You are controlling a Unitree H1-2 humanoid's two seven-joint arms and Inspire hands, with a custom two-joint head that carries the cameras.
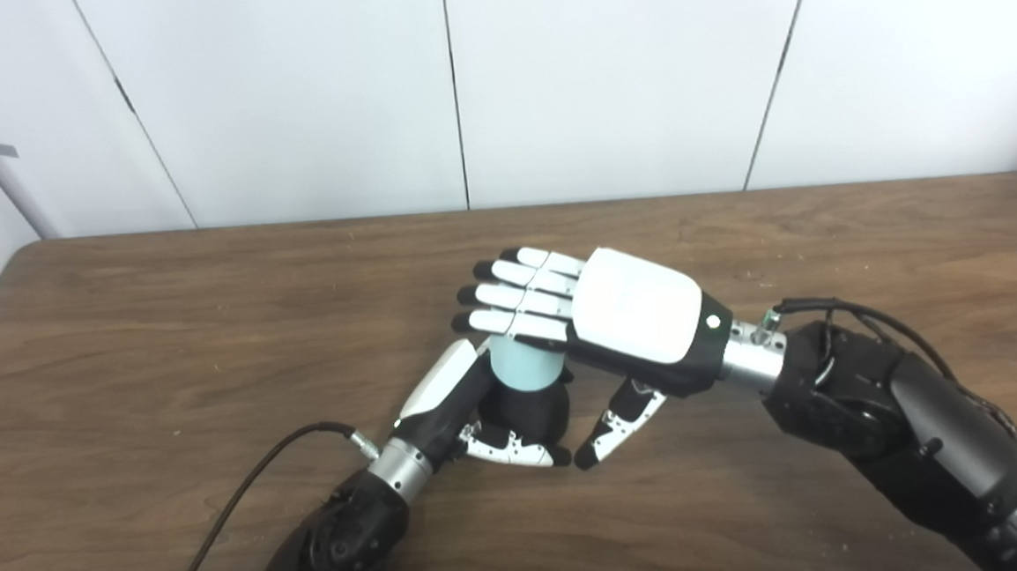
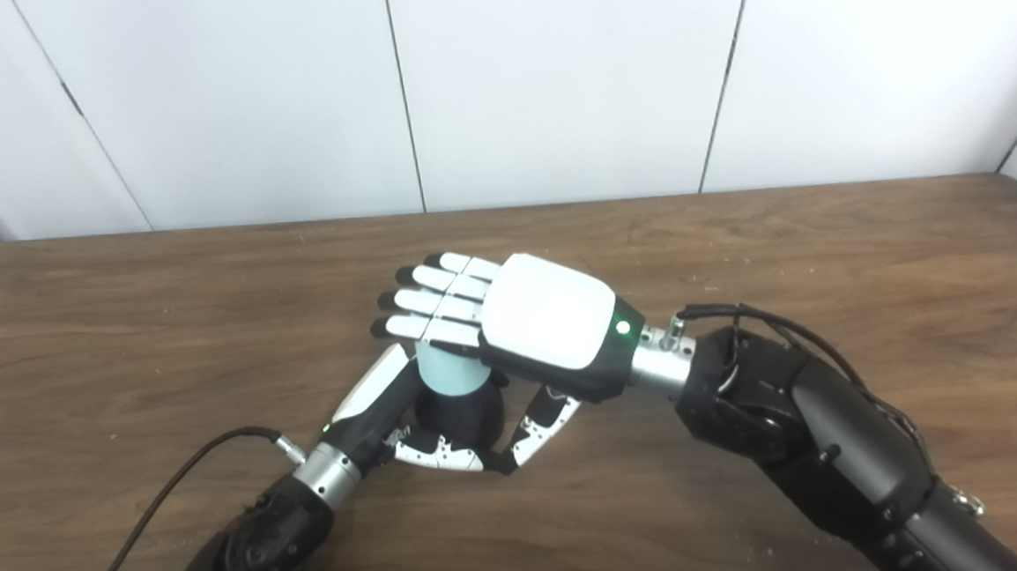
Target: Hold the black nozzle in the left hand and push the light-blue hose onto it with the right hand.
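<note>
White wall panels [image 1: 619, 76] stand behind a brown wooden table [image 1: 166, 324] whose far edge runs just under them and whose left far corner is rounded. Bare tabletop lies wide on both sides of the hands and between them and the far edge. Near the middle, toward the front, the left hand [image 1: 454, 408] comes in from the lower left, its fingers closed around the black nozzle [image 1: 529, 412], which stands upright on or just above the wood. The light-blue hose [image 1: 524, 366] sits directly on top of the nozzle, touching it. The right hand [image 2: 528, 320] reaches in from the right, palm down, lying flat over the hose top with its fingers stretched out straight and its thumb pointing down beside the nozzle; it grips nothing. A black cable [image 1: 247, 487] trails from the left wrist.
</note>
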